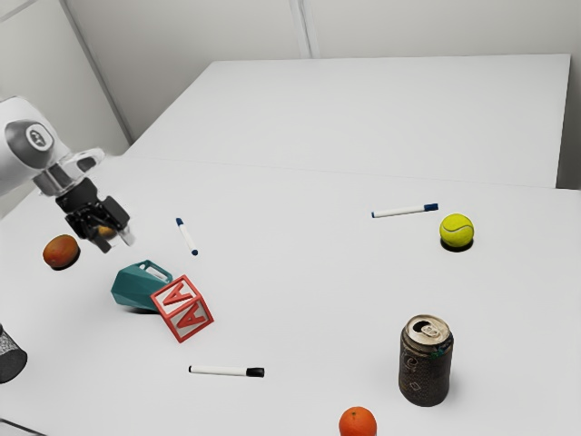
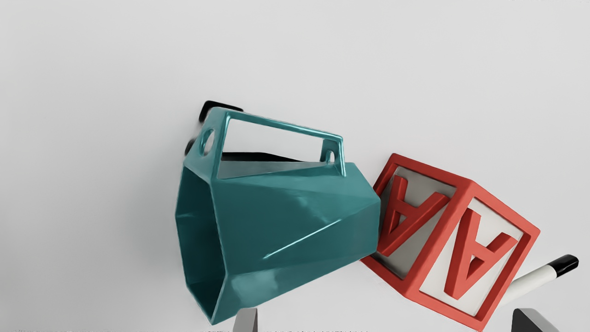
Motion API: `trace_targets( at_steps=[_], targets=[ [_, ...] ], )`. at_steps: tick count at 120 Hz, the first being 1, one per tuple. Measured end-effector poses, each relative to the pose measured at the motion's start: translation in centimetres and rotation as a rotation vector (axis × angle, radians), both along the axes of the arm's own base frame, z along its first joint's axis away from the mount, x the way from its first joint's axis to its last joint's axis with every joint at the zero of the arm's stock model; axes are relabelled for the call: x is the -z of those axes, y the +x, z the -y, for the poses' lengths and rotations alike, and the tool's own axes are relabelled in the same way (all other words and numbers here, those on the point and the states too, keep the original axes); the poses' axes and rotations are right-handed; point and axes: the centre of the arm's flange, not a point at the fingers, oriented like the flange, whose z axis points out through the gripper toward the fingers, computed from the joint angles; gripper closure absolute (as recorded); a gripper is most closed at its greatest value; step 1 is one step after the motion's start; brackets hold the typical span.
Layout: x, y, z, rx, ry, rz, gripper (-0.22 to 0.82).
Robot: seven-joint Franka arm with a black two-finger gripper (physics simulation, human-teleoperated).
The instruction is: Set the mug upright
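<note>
Jaws well apart, near the teal mug point(image 2: 295, 212) on its side beside the lettered block point(image 2: 465, 230)

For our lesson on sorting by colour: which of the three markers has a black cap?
The marker just below the letter block in the exterior view. Its cap is black; the marker beside the tennis ball and the third have blue ones.

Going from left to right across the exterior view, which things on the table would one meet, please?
Gray mesh object, reddish fruit, teal mug, letter block, black-capped marker, orange, dark drink can, tennis ball.
</note>
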Motion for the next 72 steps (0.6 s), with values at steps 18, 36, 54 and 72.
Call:
trace_targets(
  at_steps=[18, 36, 54, 72],
  targets=[
    [2.8, -1.8, -4.9, -0.035, -0.04, 0.007, 0.0],
    [5.3, -1.3, -6.3, 0.001, -0.076, 0.015, 0.0],
    [7.3, -1.4, -7.4, 0.021, -0.128, 0.039, 0.0],
    [8.9, -0.7, -6.6, 0.061, -0.195, 0.071, 0.0]
  ],
)
